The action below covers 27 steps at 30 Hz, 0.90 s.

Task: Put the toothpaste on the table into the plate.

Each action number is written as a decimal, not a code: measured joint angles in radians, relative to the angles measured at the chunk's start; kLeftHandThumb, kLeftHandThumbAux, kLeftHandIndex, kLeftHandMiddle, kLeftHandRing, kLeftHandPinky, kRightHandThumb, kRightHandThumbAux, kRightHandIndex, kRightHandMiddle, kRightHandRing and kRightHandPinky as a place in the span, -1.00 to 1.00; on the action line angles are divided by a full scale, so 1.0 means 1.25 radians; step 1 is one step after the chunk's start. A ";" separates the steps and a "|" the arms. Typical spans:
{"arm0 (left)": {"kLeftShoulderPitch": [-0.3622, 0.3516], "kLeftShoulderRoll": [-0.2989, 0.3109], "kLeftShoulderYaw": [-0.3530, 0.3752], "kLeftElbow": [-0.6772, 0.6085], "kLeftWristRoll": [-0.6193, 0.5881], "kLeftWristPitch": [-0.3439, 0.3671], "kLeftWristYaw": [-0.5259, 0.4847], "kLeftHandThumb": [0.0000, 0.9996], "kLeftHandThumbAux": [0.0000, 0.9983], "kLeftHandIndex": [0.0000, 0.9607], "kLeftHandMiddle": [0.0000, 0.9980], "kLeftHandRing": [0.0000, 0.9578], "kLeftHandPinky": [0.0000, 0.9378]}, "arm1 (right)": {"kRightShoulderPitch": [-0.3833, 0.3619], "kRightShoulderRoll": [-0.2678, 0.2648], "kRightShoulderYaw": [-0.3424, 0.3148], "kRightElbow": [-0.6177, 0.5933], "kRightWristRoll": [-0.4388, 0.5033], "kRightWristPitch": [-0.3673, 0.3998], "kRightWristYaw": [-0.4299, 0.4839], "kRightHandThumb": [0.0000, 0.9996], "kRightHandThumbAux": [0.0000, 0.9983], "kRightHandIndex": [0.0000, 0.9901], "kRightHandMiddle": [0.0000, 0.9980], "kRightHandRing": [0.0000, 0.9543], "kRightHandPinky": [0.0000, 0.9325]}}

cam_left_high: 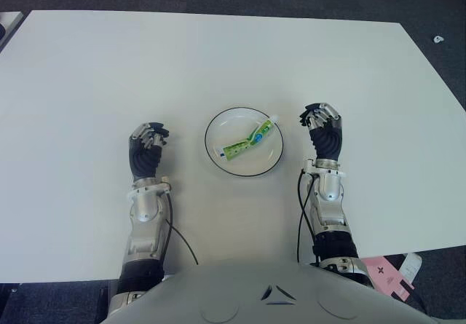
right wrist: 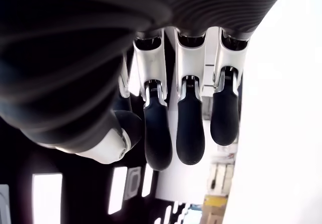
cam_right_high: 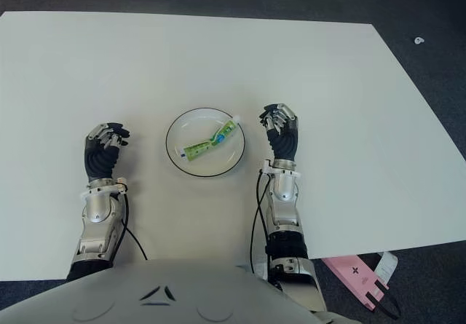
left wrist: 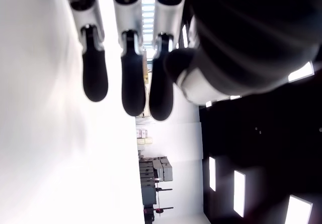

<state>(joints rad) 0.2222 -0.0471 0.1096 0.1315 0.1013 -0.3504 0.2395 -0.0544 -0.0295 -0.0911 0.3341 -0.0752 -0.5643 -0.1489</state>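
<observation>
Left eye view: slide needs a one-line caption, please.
Toothpaste lies in the plate; both hands flank it, empty.

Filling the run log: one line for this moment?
toothpaste: in plate | left hand: empty, left of plate | right hand: empty, right of plate

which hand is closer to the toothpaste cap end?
The right hand. The toothpaste lies diagonally in the plate, its white cap pointing toward that hand; the left hand shows on the plate's left side. Both hold nothing.
</observation>
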 measured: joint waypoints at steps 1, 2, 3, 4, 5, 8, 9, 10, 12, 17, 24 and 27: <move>0.000 0.000 0.000 0.000 0.000 0.002 0.000 0.42 0.44 -0.10 0.02 0.03 0.08 | -0.006 -0.004 -0.003 0.013 0.002 0.001 0.003 0.41 0.46 -0.13 0.16 0.19 0.20; 0.000 0.000 0.000 -0.001 0.000 0.002 0.000 0.42 0.44 -0.10 0.02 0.04 0.08 | -0.009 -0.008 -0.005 0.021 0.003 0.004 0.006 0.41 0.46 -0.13 0.16 0.19 0.21; 0.000 0.000 0.000 -0.001 0.000 0.003 0.000 0.42 0.44 -0.10 0.02 0.04 0.09 | -0.011 -0.011 -0.006 0.026 0.004 0.009 0.010 0.41 0.46 -0.13 0.16 0.19 0.21; 0.000 0.000 0.000 -0.001 0.000 0.003 0.000 0.42 0.44 -0.10 0.03 0.04 0.09 | -0.014 -0.016 -0.008 0.031 0.006 0.013 0.016 0.41 0.46 -0.13 0.16 0.19 0.22; 0.000 0.000 0.000 -0.001 0.000 0.003 0.000 0.42 0.44 -0.10 0.03 0.04 0.09 | -0.015 -0.019 -0.008 0.034 0.006 0.016 0.019 0.41 0.46 -0.13 0.16 0.19 0.22; 0.000 0.000 0.000 -0.001 0.000 0.003 0.000 0.42 0.44 -0.10 0.03 0.04 0.10 | -0.018 -0.025 -0.009 0.038 0.010 0.027 0.031 0.41 0.46 -0.13 0.15 0.19 0.21; 0.000 0.000 0.000 -0.001 0.000 0.003 0.000 0.42 0.44 -0.10 0.03 0.04 0.10 | -0.020 -0.026 -0.009 0.041 0.012 0.027 0.034 0.41 0.46 -0.13 0.15 0.18 0.20; 0.000 0.001 0.000 -0.001 0.000 0.002 0.000 0.42 0.44 -0.10 0.03 0.04 0.09 | -0.024 -0.027 -0.009 0.051 0.016 0.026 0.039 0.41 0.46 -0.13 0.13 0.17 0.19; -0.001 0.002 0.000 0.000 0.000 0.002 0.000 0.42 0.44 -0.10 0.02 0.04 0.08 | -0.034 -0.031 -0.012 0.076 0.027 0.026 0.056 0.41 0.46 -0.13 0.11 0.15 0.19; -0.002 0.005 0.001 0.004 -0.002 -0.007 0.000 0.42 0.44 -0.10 0.02 0.04 0.10 | -0.049 -0.045 -0.015 0.121 0.059 0.026 0.107 0.41 0.46 -0.13 0.07 0.12 0.18; -0.004 0.008 0.000 0.009 -0.002 -0.016 0.000 0.42 0.44 -0.10 0.03 0.05 0.10 | -0.061 -0.059 -0.020 0.147 0.076 0.054 0.140 0.42 0.46 -0.13 0.05 0.11 0.18; -0.005 0.010 0.000 0.013 -0.002 -0.022 0.000 0.42 0.44 -0.10 0.03 0.05 0.10 | -0.065 -0.059 -0.021 0.148 0.080 0.064 0.147 0.42 0.46 -0.13 0.05 0.11 0.18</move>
<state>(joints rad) 0.2161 -0.0346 0.1092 0.1478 0.0982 -0.3774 0.2393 -0.1353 -0.1031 -0.1171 0.5193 0.0252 -0.4849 0.0353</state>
